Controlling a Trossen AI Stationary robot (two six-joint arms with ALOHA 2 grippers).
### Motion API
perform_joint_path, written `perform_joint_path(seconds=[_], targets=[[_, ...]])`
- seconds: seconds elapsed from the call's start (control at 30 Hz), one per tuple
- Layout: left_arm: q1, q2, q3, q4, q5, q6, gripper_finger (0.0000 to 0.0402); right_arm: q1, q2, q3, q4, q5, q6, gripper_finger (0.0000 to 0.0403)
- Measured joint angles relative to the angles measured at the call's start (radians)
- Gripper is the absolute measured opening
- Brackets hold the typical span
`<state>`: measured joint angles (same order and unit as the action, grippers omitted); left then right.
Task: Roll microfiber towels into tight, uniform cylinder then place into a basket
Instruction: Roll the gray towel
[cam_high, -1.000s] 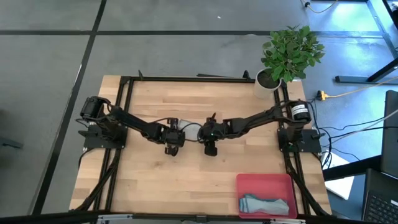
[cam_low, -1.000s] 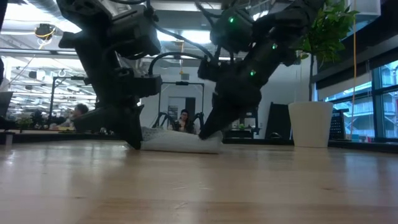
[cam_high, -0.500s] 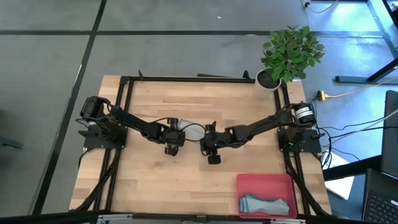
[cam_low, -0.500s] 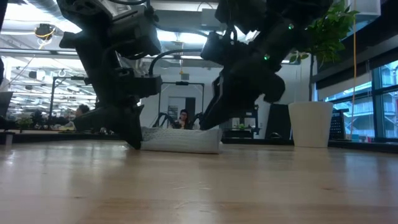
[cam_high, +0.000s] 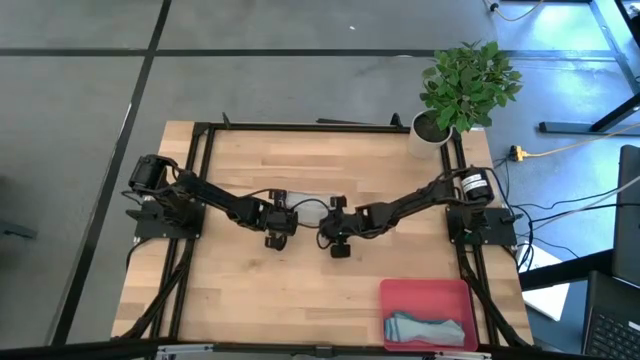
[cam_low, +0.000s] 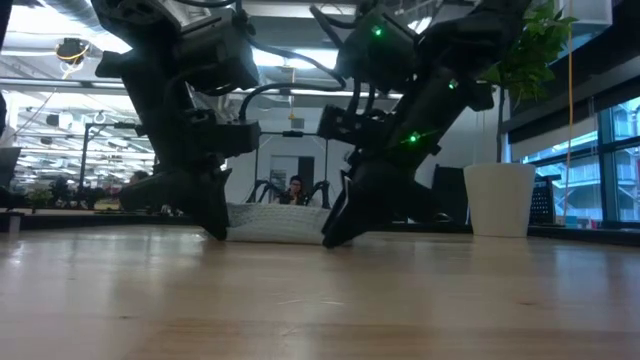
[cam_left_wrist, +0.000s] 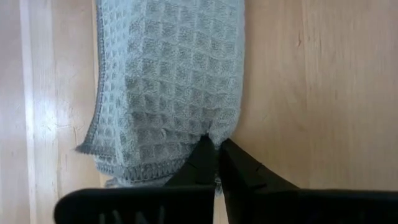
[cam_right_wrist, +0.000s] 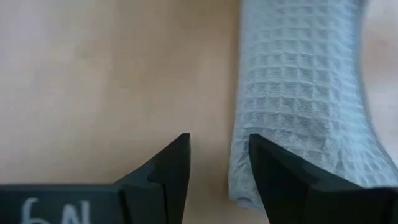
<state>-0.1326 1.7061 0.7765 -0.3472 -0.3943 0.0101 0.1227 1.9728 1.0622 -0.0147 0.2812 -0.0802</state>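
A pale grey-green waffle-weave microfiber towel (cam_high: 310, 209), rolled up, lies on the wooden table between my two grippers; in the low view it is a low roll (cam_low: 280, 222). My left gripper (cam_left_wrist: 217, 155) is shut on the towel's left end. My right gripper (cam_right_wrist: 217, 165) stands open at the right end, fingertips down at the table (cam_low: 335, 235), with the towel (cam_right_wrist: 298, 93) mostly outside one finger. The pink basket (cam_high: 400, 290) sits at the near right with a rolled teal-blue towel (cam_high: 425, 328) in it. My left gripper pinches the edge of the towel's left end (cam_left_wrist: 211, 134) between its two shut fingers. It comes slanting down from the table's left. The towel lies on the table. My right gripper has one finger (cam_right_wrist: 267, 168) right beside the towel's end; whether it touches, I cannot tell.
A potted plant (cam_high: 432, 130) stands at the table's far right corner. Black frame rails (cam_high: 300, 126) run along the table's edges. Bare wood lies between the towel and the basket. People sit in the room beyond the table (cam_low: 295, 192).
My right gripper has rolled about its wrist and come down to the table at the towel's right end. The towel's right end now shows shorter in the low view, behind that gripper.
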Motion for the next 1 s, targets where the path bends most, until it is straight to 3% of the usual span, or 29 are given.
perform_joint_path(seconds=[0.17,0.8,1.0], targets=[[0.0,0.0,0.0,0.0,0.002,0.0,0.0,0.002,0.003,-0.001,0.003,0.108,-0.026,0.0165],[0.0,0.0,0.0,-0.002,0.002,0.002,0.0,0.013,0.003,0.012,0.071,0.106,-0.145,0.0165],[0.0,0.0,0.0,-0.002,0.003,0.002,0.0,0.007,0.002,0.026,0.072,0.166,-0.176,0.0165]])
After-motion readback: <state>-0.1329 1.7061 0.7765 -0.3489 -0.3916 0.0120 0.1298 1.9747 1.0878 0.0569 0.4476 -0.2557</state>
